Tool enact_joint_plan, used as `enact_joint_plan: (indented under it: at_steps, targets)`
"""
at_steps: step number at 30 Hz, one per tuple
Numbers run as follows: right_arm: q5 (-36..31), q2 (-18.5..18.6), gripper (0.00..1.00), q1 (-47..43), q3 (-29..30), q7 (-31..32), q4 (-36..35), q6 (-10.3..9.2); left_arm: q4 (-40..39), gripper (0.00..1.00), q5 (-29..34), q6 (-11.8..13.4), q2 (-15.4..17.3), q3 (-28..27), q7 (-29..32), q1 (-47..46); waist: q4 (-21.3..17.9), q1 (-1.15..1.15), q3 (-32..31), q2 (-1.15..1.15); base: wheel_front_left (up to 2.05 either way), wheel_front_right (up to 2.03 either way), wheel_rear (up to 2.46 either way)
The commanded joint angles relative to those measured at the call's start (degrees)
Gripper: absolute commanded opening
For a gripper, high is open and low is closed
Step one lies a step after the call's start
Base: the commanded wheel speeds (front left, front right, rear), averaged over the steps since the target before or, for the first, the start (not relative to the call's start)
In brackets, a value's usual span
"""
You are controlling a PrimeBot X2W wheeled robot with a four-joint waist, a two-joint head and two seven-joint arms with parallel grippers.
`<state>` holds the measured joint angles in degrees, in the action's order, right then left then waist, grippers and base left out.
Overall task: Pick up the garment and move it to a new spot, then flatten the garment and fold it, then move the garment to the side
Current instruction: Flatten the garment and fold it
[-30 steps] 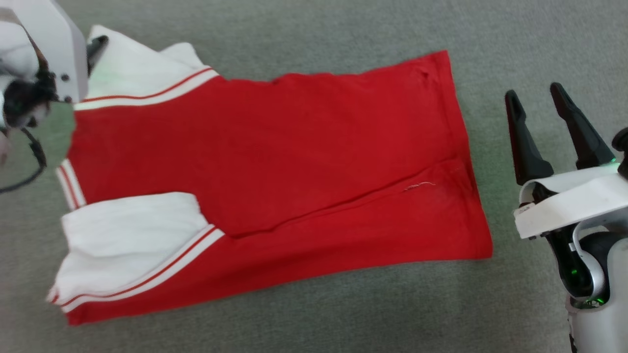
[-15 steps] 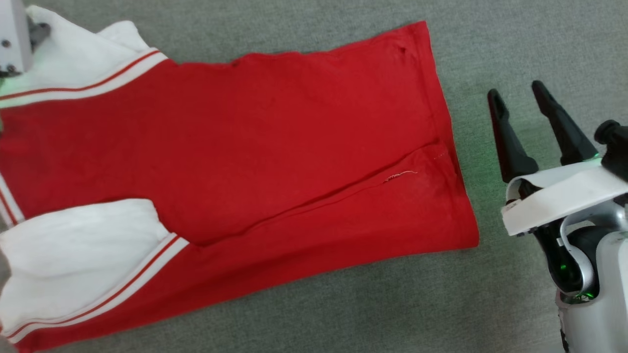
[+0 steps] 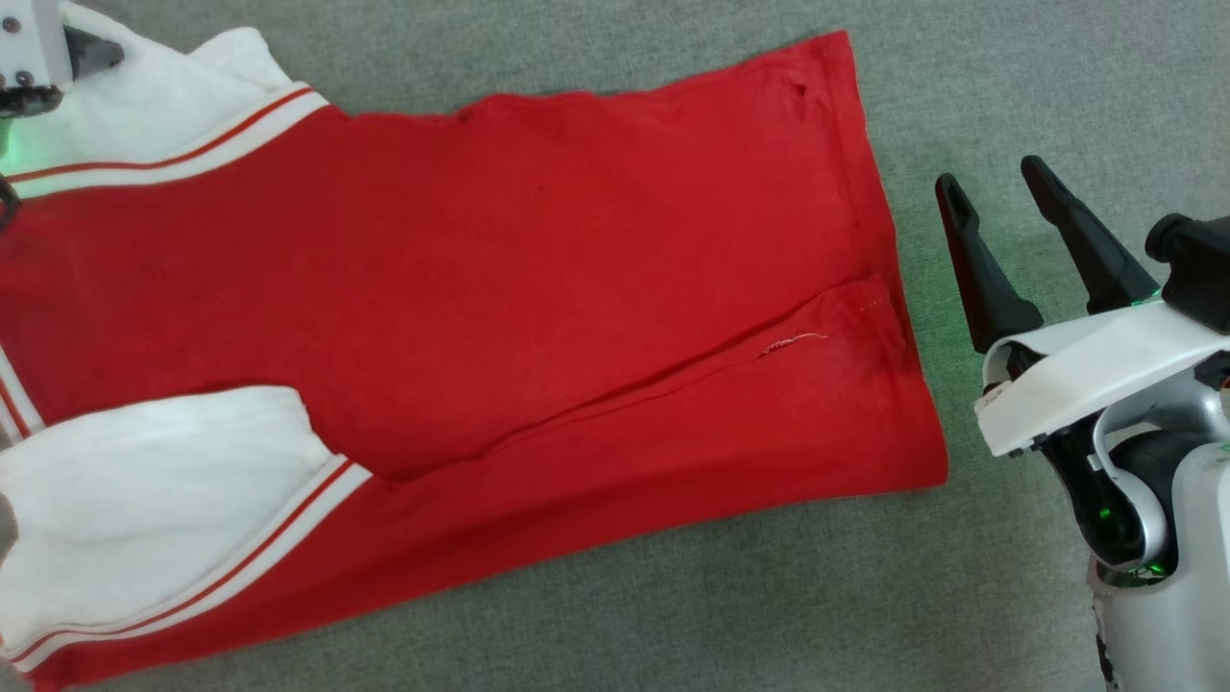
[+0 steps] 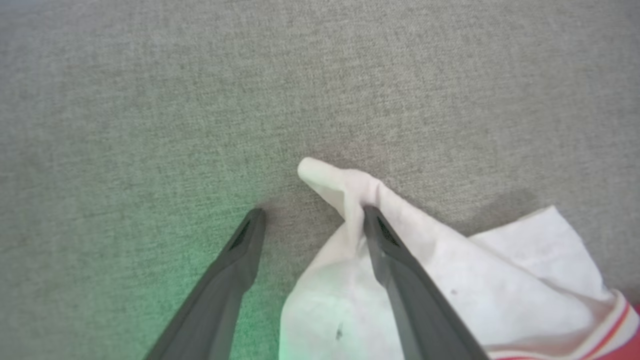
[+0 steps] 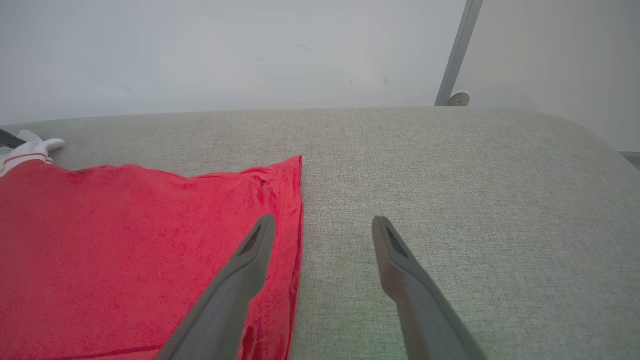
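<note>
The garment (image 3: 538, 317) is laid out flat on the grey fabric surface (image 3: 673, 596), plain red side up, no print seen. It is stretched lengthwise across the head view, hem at the right and white sleeves at the left. The near sleeve (image 3: 144, 500) is folded in over the red body at the lower left, its red-white striped trim running diagonally. The far sleeve (image 3: 163, 106) is spread at the upper left. A long diagonal crease (image 3: 625, 384) is seen from mid-body toward the hem, with a small pale loose thread (image 3: 793, 341) just beside it.

The left gripper (image 4: 314, 212) is seen at the far sleeve's outer corner, jaws spread wide. In the left wrist view one finger (image 4: 405, 280) is laid across the white cloth; the other finger (image 4: 225, 280) is over bare grey fabric. A bunched peak of the sleeve is poked up between the two, close to the first finger. Nothing is pinched; whether the finger is pressed on the cloth cannot be told.

The right gripper (image 3: 990, 175) is held just beside the hem, off the garment's right edge, jaws fully apart, nothing gripped. In the right wrist view one finger is lined up over the hem edge, the other over bare grey fabric. A white wall (image 5: 225, 50) and a slanted metal bar (image 5: 457, 50) are seen behind the surface.
</note>
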<state>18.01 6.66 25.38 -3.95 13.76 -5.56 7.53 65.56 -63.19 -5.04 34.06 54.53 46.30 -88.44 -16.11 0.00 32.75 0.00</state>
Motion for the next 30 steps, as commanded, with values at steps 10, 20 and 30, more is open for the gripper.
enact_joint_plan:
  at_steps: [10,20,30]
  targets:
    - [1.5,-0.1,1.00,4.0,-1.6,6.1,0.0,-0.09,0.8,0.00,0.4,-1.2,-2.5,1.6,-1.4,3.5,0.2,0.00,0.7,0.00,0.00,0.00,0.00]
    - [3.8,1.2,1.00,20.0,-3.4,20.1,12.5,-0.09,1.2,0.00,0.1,-1.7,-3.9,1.5,-2.4,1.2,2.2,0.00,2.2,0.00,0.00,0.00,0.00]
    - [4.4,1.7,0.65,32.8,-8.7,30.7,32.1,-0.09,1.7,0.00,-0.1,-1.9,-4.8,1.5,-3.3,0.1,4.0,0.00,3.1,0.00,0.00,0.00,0.00]
